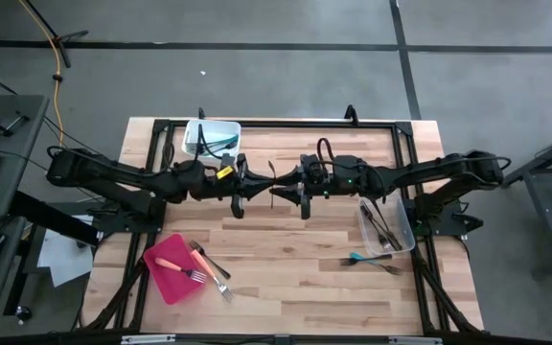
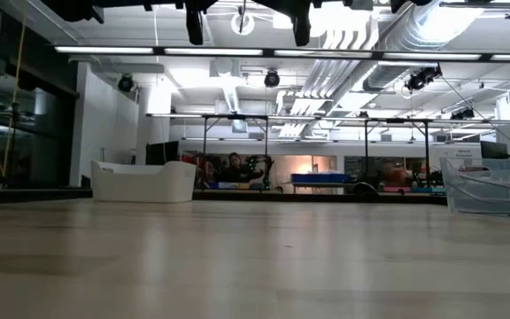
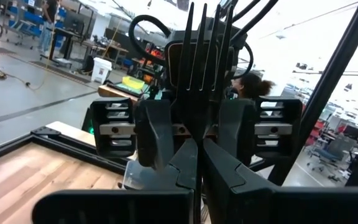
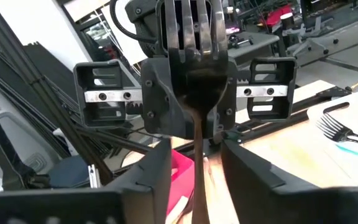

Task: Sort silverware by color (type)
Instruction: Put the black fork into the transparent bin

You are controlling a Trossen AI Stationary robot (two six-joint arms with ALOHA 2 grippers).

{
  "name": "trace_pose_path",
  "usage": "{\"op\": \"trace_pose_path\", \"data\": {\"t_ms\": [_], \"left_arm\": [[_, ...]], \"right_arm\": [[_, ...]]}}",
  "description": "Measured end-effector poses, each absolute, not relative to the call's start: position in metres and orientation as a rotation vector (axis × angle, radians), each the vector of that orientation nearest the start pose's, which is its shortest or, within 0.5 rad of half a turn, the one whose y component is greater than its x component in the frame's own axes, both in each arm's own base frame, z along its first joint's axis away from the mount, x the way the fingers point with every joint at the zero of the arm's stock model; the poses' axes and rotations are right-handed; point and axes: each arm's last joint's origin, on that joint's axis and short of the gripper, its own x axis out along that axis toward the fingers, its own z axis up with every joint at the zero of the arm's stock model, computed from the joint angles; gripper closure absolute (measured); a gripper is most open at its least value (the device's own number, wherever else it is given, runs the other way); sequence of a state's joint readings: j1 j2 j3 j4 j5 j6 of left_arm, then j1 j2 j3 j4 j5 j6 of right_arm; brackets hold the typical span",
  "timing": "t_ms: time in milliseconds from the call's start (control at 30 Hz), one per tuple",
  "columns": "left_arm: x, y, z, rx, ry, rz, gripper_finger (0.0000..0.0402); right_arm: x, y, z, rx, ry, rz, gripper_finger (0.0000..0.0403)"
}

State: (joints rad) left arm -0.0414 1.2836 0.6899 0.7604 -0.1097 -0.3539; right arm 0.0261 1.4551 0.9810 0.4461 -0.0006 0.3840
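A dark fork [image 1: 274, 182] hangs high over the table's middle, between my two grippers, which face each other. Both wrist views show its tines [image 3: 204, 37] pointing up. My left gripper [image 3: 199, 158] is shut on it, coming from the table's left. My right gripper [image 4: 196, 180], coming from the right, is open. Its two fingers stand on either side of the fork's handle [image 4: 197, 155] without touching it. In the high view my left gripper [image 1: 247, 184] and my right gripper [image 1: 297, 184] are a fork's width apart. My left gripper pinches the dark fork between its two fingers at the neck [image 3: 199, 124], just below the tines. The fingers [image 4: 166, 102] reach in level from the table's left and lie across the fork. The fork stands upright, tines up, handle hanging below, lifted clear of the table.
A white tub [image 1: 211, 137] with teal pieces stands at the far left. A clear tub [image 1: 386, 225] with dark pieces stands at the right. A red tray [image 1: 171, 273] at the near left holds an orange-handled fork [image 1: 178, 265], with a dark fork and another orange-handled fork beside it. A teal fork [image 1: 367, 260] lies near the clear tub.
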Motion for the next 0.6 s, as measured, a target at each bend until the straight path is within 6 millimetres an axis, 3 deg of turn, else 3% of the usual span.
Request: {"op": "trace_pose_path", "data": {"t_ms": [367,600], "left_arm": [[0.2778,-0.0024,0.2844,-0.356,-0.175,0.050,0.0401],[0.2779,-0.0026,0.2838,-0.357,-0.167,0.044,0.0400]], "right_arm": [[0.3343,0.0082,0.3008,0.399,0.039,0.011,0.0386],[0.3351,0.0085,0.2995,0.400,0.044,0.015,0.0398]]}}
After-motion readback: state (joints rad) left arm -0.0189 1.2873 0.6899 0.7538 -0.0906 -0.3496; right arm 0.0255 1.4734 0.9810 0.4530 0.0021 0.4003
